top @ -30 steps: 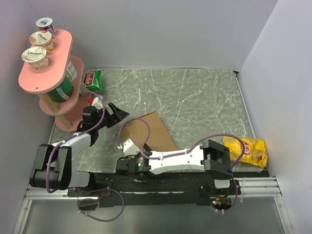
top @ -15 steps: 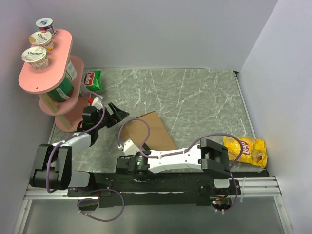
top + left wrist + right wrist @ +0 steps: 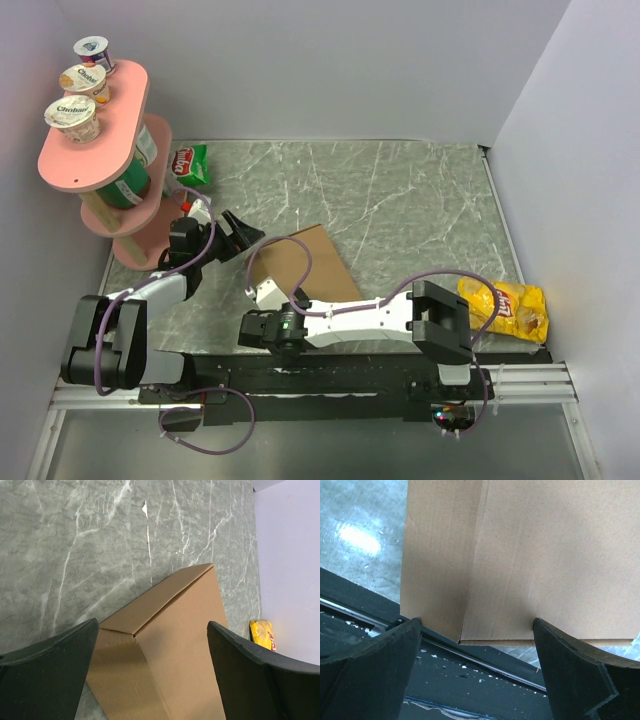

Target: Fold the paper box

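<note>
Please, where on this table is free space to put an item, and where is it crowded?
Free: the far half of the table, from the green snack bag to the right wall, and the strip between the paper box and the yellow chip bag. Crowded: near left, where the left gripper hangs between the pink stand and the box.

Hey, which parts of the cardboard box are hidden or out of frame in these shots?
- Top view: the paper box has its near edge hidden under the right arm.
- Left wrist view: its lower part is cut off by the bottom edge of the picture.
- Right wrist view: it runs past the top and right edges.
- Top view: the green packet has print too small to read.
</note>
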{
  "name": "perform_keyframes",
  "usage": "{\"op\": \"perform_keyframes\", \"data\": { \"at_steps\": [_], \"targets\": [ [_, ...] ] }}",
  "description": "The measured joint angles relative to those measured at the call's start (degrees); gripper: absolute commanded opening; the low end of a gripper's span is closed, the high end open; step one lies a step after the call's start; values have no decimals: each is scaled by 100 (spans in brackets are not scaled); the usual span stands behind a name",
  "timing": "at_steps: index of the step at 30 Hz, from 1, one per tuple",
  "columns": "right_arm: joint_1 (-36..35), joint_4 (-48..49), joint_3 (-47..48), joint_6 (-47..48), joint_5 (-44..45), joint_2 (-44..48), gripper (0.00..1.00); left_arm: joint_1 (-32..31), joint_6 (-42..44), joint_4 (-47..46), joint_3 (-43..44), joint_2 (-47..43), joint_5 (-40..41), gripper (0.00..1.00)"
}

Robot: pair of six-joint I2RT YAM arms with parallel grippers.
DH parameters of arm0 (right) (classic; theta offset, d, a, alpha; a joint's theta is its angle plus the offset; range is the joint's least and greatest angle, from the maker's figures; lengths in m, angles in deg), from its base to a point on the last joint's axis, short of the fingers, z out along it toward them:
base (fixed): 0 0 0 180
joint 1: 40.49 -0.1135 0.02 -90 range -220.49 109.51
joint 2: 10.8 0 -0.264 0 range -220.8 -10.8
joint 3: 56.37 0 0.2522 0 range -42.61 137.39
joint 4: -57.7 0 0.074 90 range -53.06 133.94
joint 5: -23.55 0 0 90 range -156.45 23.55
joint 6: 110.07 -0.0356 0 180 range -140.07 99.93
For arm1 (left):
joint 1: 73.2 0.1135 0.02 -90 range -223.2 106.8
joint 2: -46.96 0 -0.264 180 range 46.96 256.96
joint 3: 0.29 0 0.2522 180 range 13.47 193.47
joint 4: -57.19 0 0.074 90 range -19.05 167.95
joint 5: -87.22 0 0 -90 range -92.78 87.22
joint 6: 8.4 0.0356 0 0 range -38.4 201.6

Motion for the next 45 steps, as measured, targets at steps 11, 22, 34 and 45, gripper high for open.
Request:
{"op": "perform_keyframes", "data": {
  "at_steps": [11, 22, 34, 45],
  "targets": [
    [74, -26, -31, -44, -13, 0, 72, 0, 2, 2, 0, -2, 0, 96],
    [76, -210, -111, -144, 374, -79, 42, 0, 0, -28, 0, -2, -81, 96],
    [66, -514, -81, -304, 778, -212, 0, 0, 4, -35, 0, -2, -98, 96],
    [105, -444, -72, 76, 732, -72, 100, 0, 50, 116, -37, -295, -24, 96]
  ]
}}
